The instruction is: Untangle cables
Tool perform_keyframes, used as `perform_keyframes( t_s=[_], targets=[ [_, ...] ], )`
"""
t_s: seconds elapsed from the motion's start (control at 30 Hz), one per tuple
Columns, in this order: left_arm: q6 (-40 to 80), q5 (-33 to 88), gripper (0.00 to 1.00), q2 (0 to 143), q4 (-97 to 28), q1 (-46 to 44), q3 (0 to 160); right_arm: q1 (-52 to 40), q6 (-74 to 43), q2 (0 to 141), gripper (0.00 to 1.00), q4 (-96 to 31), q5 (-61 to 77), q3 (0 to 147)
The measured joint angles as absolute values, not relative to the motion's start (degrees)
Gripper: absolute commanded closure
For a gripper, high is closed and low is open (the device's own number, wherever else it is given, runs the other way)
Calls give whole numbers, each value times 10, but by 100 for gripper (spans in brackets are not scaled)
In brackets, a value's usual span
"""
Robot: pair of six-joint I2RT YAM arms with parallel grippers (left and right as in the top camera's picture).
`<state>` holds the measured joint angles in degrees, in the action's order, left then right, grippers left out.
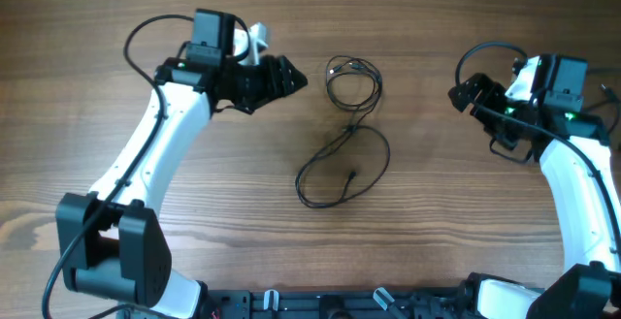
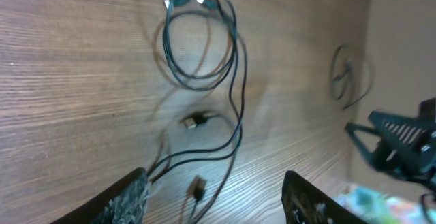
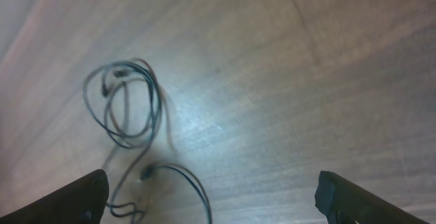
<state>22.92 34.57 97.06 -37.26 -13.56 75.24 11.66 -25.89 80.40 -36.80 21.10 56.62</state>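
The left gripper (image 1: 282, 75) hangs above the table with its jaws part open and nothing held; in its wrist view the fingers (image 2: 128, 198) frame bare wood and a few near strands. The right gripper (image 1: 465, 94) is spread wide and empty, well apart from the work. Between the two, the tangled cables (image 1: 351, 125) lie on the wooden table (image 1: 437, 232): a small coil (image 1: 354, 83) farther from the robot runs into a larger, looser loop (image 1: 342, 169) nearer it. This looks like the approach before a grasp, with one cable already lying apart at the right. The next move likely calls for one gripper to pin the coil while the other draws a single strand of the loop clear.
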Motion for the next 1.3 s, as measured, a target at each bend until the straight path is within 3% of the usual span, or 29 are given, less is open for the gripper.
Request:
perform_keyframes(
  t_s=[0.6, 1.3],
  targets=[
    [159, 148, 32, 998, -270, -320, 752, 117, -298, 804, 0, -359, 207, 498],
    [149, 41, 38, 1082, -218, -349, 752, 117, -298, 804, 0, -358, 207, 498]
  ],
)
